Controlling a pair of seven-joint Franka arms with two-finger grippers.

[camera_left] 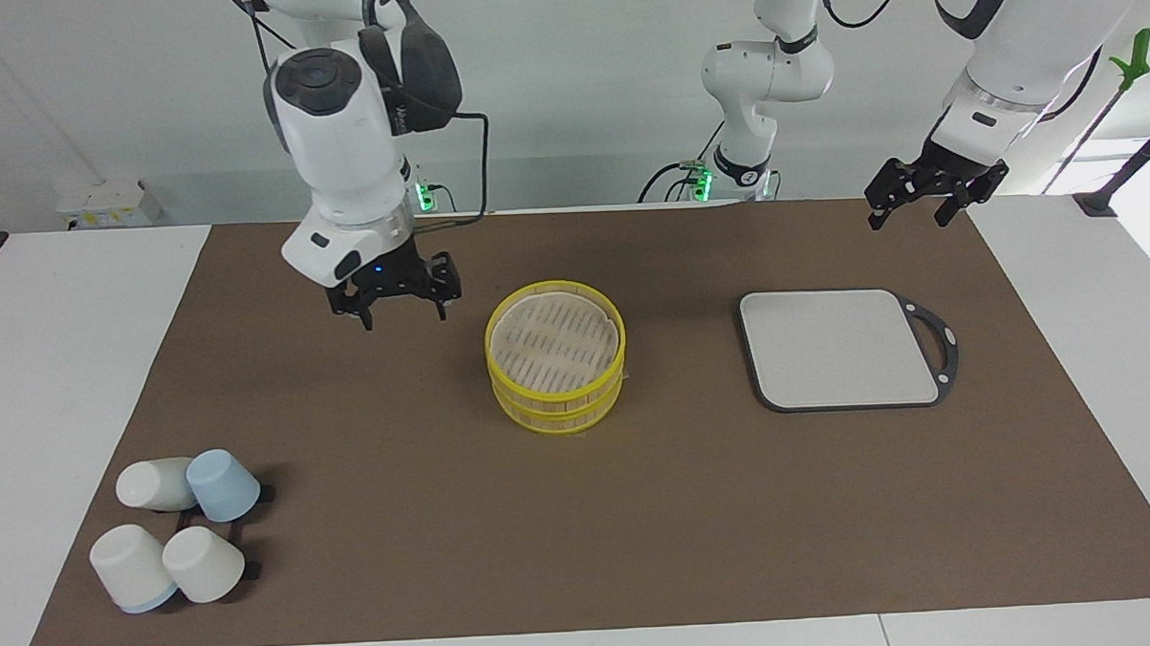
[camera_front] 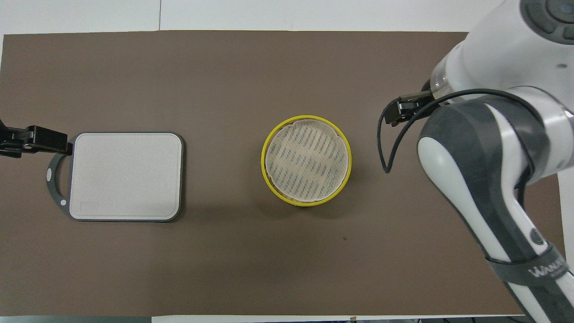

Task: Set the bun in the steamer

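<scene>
While the left arm hangs idle and the right arm moves: one steamer (camera_left: 555,367) (lidded), four cups (camera_left: 178,524).

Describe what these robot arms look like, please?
Both arms are glossy white with dark grey joint bands and round caps, and loose black cables. The right gripper and left gripper are small black two-finger claws. The right arm bears a "WANJEED" label.

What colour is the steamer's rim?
Yellow. The steamer has a bright yellow rim around a pale slatted top, clearest in the overhead view.
</scene>
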